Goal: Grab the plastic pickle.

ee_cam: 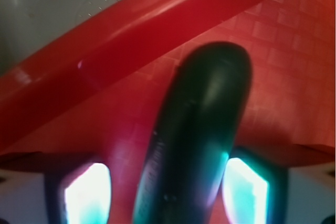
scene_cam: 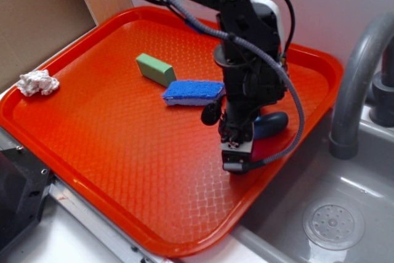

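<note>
The plastic pickle [ee_cam: 202, 129], dark blue-green and smooth, lies on the orange tray [ee_cam: 131, 30] near its right rim. In the wrist view it runs up the middle between my two fingertips. The left pad [ee_cam: 86, 195] stands off it with a strip of tray showing between; the right pad [ee_cam: 247, 192] is at its side. My gripper [ee_cam: 168, 192] is open astride the pickle. In the exterior view the arm points down at the tray's right side, and only the pickle's rounded end [scene_cam: 272, 124] shows behind my gripper [scene_cam: 248, 132].
A blue-topped sponge [scene_cam: 192, 92] and a light green block [scene_cam: 156, 69] lie to the left of the arm. A white crumpled wad [scene_cam: 38, 82] sits on the tray's left rim. A grey sink [scene_cam: 345, 183] and faucet [scene_cam: 357, 84] are at the right.
</note>
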